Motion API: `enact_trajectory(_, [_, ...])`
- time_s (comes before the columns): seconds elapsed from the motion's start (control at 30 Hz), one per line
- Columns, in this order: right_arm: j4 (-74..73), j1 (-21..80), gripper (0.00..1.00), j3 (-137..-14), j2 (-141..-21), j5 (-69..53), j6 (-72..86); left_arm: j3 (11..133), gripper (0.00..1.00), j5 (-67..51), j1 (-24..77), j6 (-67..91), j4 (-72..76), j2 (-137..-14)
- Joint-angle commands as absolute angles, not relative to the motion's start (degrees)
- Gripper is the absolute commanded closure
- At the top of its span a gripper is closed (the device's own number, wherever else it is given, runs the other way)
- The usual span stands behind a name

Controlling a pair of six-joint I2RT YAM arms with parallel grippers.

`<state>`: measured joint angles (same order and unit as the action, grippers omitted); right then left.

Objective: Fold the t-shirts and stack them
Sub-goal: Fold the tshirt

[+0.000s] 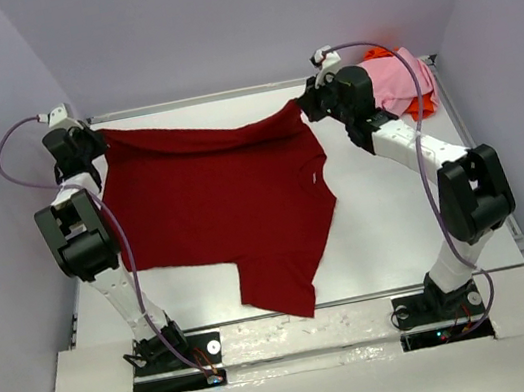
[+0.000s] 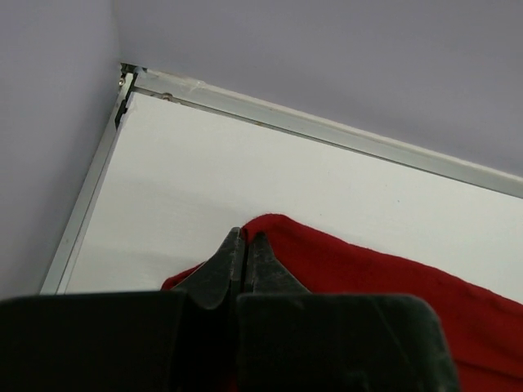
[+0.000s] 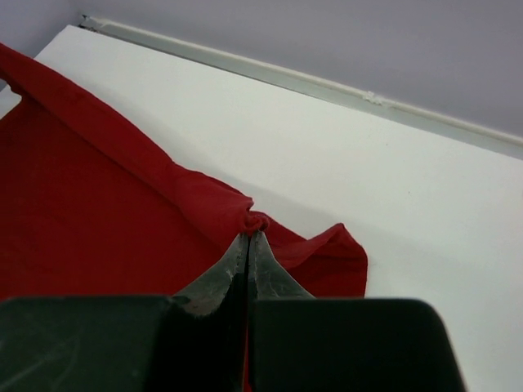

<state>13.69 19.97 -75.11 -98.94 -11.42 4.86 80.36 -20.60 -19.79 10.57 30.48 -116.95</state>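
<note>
Over the table (image 1: 394,223) left and middle, dark red t-shirt (image 1: 218,204) hangs stretched between both arms: left gripper (image 2: 243,238) pinched closed on one top corner, right gripper (image 3: 248,237) pinched closed on the other. Light pink t-shirt (image 1: 401,75) and bright orange t-shirt (image 1: 420,109) bunched together at far right corner.

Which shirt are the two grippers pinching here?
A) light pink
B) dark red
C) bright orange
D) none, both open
B: the left gripper and right gripper are each shut on the dark red t-shirt, stretched between them; the pink t-shirt and orange t-shirt lie in the far right corner.
</note>
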Motion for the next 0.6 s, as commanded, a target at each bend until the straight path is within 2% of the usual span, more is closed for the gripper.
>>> enact_trajectory(0.0, [17.40, 20.82, 1.00, -72.43, -94.84, -13.09, 6.77, 77.00, 1.00, -22.41, -21.97, 8.27, 34.71, -112.24])
enact_trajectory(0.57, [17.31, 20.83, 1.00, -59.77, -88.33, -13.27, 10.19, 71.37, 1.00, -24.78, -25.14, 7.82, 38.14, -110.57])
